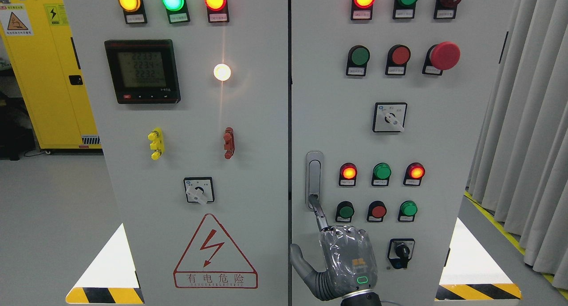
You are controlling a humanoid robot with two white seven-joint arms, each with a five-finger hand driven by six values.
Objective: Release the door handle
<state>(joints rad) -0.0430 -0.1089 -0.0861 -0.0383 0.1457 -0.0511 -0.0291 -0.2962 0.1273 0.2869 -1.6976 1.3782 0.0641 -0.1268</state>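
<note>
The silver door handle [314, 178] sits upright in its recess at the left edge of the right cabinet door [443, 133]. My right hand [341, 252] comes up from the bottom edge below the handle, with its back toward the camera. Its index finger [319, 215] is stretched up and left, and the tip touches the handle's lower end. The thumb [298, 261] sticks out to the left over the door seam. The other fingers are hidden behind the knuckles. Nothing is grasped. The left arm does not show.
Lit and unlit push buttons [381, 171], a key switch [401, 252] and a rotary switch [389, 117] surround the handle. The left door [248, 164] carries a meter [142, 71] and a warning triangle [214, 252]. Grey curtains [528, 119] hang at right, with a yellow cabinet [44, 70] at left.
</note>
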